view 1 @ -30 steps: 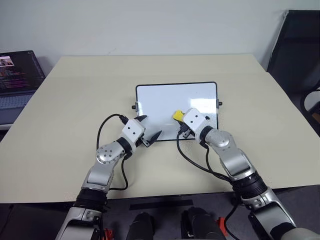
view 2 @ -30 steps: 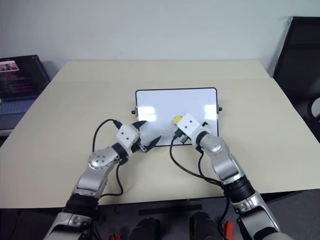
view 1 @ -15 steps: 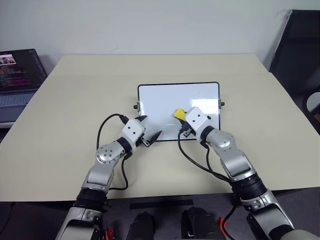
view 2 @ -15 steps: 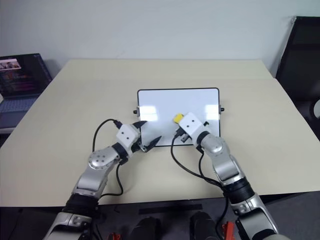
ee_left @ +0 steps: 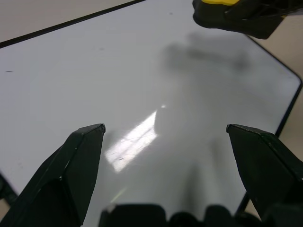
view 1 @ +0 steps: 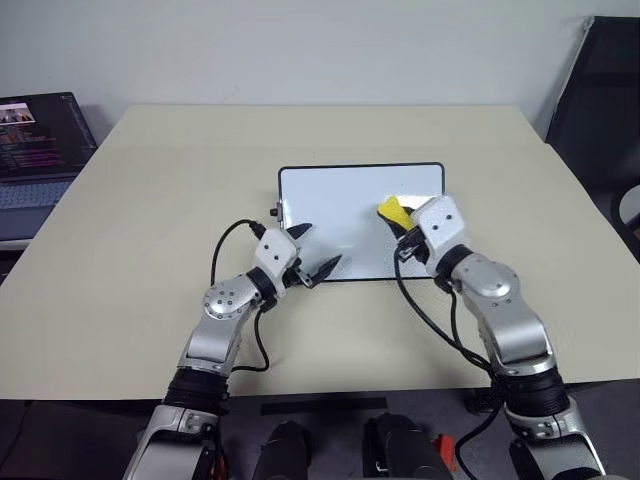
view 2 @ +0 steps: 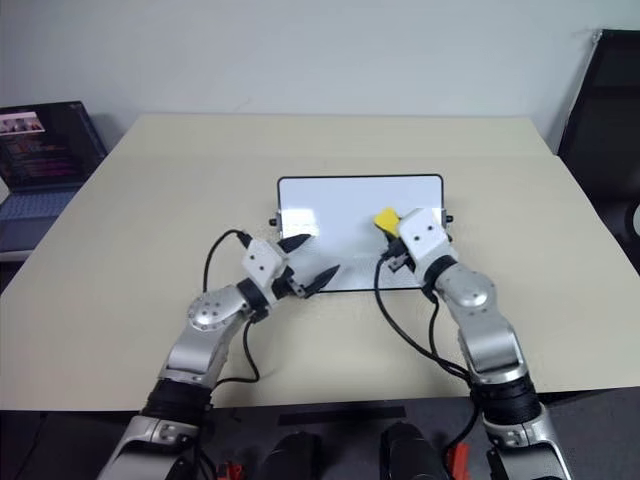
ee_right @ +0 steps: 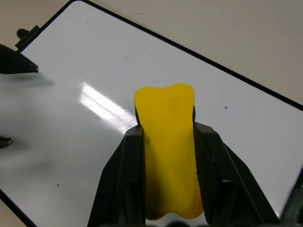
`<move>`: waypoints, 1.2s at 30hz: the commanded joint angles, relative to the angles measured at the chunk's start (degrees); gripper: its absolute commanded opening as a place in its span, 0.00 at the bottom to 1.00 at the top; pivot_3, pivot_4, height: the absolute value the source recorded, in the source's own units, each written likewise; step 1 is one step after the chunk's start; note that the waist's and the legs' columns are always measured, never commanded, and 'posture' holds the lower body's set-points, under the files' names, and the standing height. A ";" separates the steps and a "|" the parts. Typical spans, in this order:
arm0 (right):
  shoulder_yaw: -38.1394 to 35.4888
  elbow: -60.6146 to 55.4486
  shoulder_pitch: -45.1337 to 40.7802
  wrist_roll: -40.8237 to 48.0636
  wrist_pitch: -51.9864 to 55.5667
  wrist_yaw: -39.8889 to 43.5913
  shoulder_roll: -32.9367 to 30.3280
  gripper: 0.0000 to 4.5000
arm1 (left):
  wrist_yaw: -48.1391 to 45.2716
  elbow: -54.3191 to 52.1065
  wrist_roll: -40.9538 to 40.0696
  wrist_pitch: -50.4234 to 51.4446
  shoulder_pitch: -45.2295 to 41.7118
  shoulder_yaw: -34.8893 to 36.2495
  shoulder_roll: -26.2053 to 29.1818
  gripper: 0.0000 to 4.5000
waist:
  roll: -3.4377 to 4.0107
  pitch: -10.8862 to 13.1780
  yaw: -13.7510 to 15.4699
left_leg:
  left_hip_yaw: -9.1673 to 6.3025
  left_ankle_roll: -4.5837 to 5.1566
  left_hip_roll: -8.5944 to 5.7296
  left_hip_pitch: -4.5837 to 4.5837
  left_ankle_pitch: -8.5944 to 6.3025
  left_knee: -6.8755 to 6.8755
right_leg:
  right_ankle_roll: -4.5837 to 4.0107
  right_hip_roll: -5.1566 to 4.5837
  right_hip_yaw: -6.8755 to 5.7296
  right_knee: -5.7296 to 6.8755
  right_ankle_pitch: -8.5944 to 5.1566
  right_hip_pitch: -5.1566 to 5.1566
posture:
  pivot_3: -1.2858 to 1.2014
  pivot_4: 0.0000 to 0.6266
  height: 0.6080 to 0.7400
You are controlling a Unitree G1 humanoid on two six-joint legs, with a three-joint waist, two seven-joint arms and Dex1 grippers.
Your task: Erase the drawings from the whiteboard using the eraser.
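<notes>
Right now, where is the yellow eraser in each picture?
Left eye view: the eraser sits over the whiteboard's right part, at the right gripper's tip.
Right eye view: same spot, right of the board's middle.
Left wrist view: a yellow sliver at the top edge.
Right wrist view: in the middle, pinched between the black fingers.
Shared landmark: the whiteboard's black frame.

Even bright light; glare streak on whiteboard (ee_left: 137,139); soft shadows; wrist views slightly blurred

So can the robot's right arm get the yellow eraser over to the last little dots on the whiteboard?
Probably yes. The right gripper is shut on the eraser right above the whiteboard, and nothing lies between it and the faint specks. The open left gripper sits at the near edge, out of the way.
</notes>
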 commanded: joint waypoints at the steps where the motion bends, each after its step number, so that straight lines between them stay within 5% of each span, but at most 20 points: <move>1: -6.19 -5.75 -0.91 1.40 5.76 -0.93 -2.51 0.24 | -4.40 -1.53 -4.55 0.62 -3.03 -0.75 -1.90 1.00 | 0.01 0.01 0.06 | 0.00 0.00 -0.01 -0.01 0.00 0.00 | 0.00 0.00 0.00 0.00 0.00 0.00 | 0.52 0.24 1.00; 11: -17.19 -10.64 4.77 2.70 21.02 -2.52 -9.19 0.24 | -19.46 1.93 -11.45 2.45 -8.02 -4.32 -5.36 1.00 | 0.00 0.02 0.05 | 0.01 0.00 -0.05 -0.04 0.00 0.00 | 0.01 0.02 0.00 -0.03 -0.01 0.00 | 0.52 0.24 1.00; 23: -23.16 -9.54 6.95 5.98 31.55 -6.46 -6.45 0.24 | -32.68 5.51 -10.57 1.79 -11.10 -8.48 -5.52 1.00 | 0.01 0.02 -0.14 | 0.05 0.01 -0.03 -0.03 0.00 0.01 | 0.01 0.10 0.06 -0.02 -0.01 -0.01 | 0.52 0.24 1.00; 36: -24.23 -8.70 7.95 10.19 35.37 -8.47 -4.22 0.24 | -30.11 5.95 -5.21 -0.06 -11.44 -9.90 -3.73 1.00 | 0.01 0.02 -0.10 | 0.04 0.02 -0.02 -0.03 0.00 0.02 | 0.01 0.11 0.05 0.00 -0.01 -0.01 | 0.52 0.24 1.00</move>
